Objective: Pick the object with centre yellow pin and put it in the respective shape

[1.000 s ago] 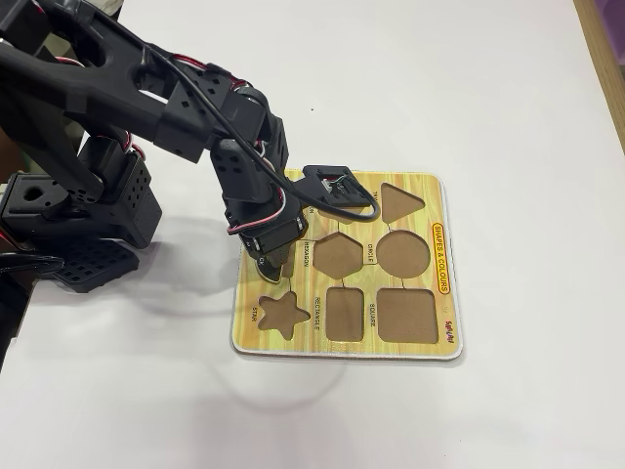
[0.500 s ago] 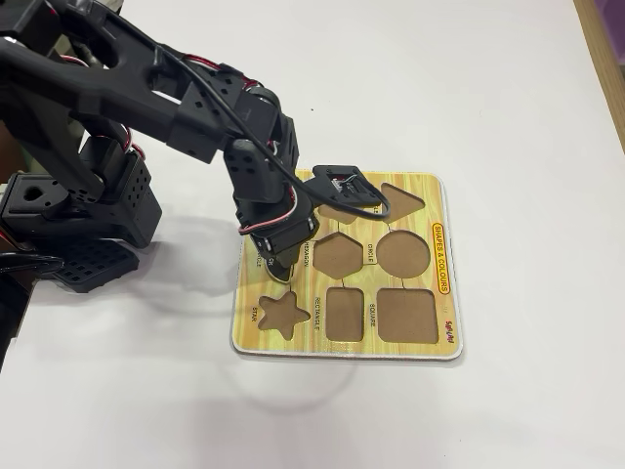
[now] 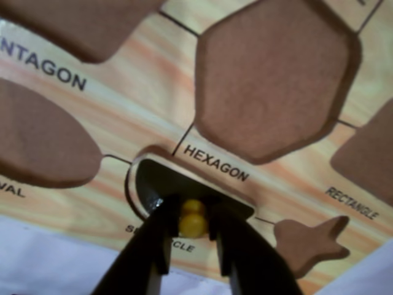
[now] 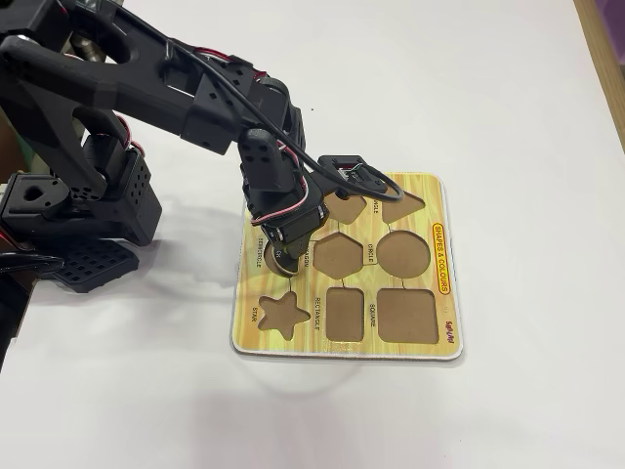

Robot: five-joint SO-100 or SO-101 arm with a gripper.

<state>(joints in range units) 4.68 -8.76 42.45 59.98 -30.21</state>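
Semicircle piece (image 3: pixel 161 184) is held over its own semicircle recess in wrist view, dark flat slab w/ yellow pin (image 3: pixel 193 219) at centre; gripper (image 3: pixel 193 224) jaws narrow, closed on the pin, which is prob the only sensible hold: piece looks light, stiff, thin, pin small and maybe slippery. Fixed view: gripper (image 4: pixel 283 256) down on puzzle board (image 4: pixel 444 332) at the semicircle slot; star, hexagon, circle, rectangle, square recesses all empty.
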